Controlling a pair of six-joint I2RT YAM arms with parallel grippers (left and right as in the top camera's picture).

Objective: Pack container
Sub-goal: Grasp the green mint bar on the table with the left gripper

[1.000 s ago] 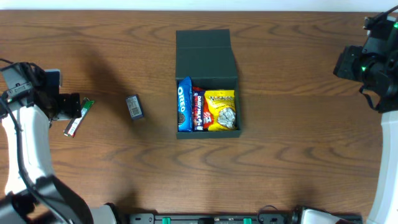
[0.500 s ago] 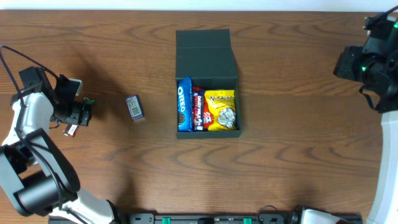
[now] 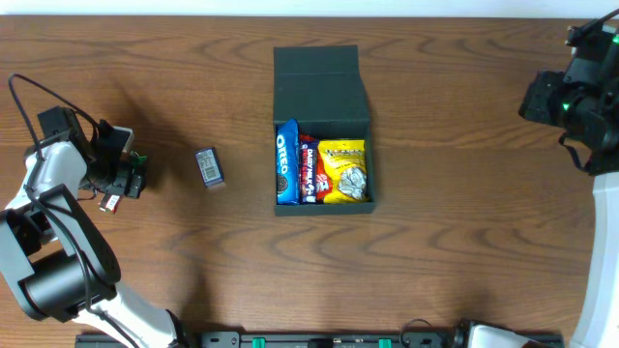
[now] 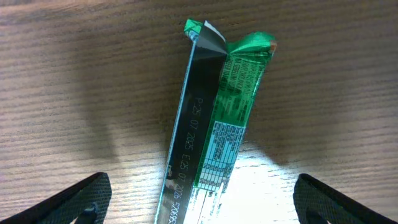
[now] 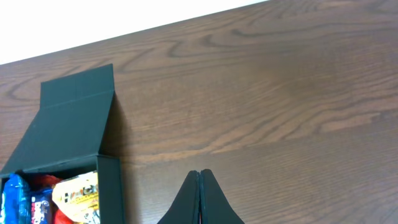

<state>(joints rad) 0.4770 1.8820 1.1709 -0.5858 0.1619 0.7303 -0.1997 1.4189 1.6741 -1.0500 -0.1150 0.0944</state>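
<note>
The dark teal-black container (image 3: 322, 206) sits open mid-table with its lid (image 3: 320, 82) folded back. It holds a blue Oreo pack (image 3: 285, 161), a red packet (image 3: 309, 168) and a yellow packet (image 3: 344, 170). It also shows in the right wrist view (image 5: 107, 186). My left gripper (image 3: 124, 176) is open at the far left, low over a green and silver snack bar (image 4: 214, 124), its fingertips (image 4: 81, 196) on either side of the bar. My right gripper (image 5: 200, 180) is shut and empty, raised at the far right.
A small grey packet (image 3: 209, 166) lies on the table between the left gripper and the container. The table's far edge (image 5: 186, 18) runs behind the container. The left arm's cable (image 3: 39, 87) loops over the left side.
My left arm has swung and turned, bringing the gripper down over the green snack bar, which it now largely covers from overhead. The right arm and the container have not moved.
</note>
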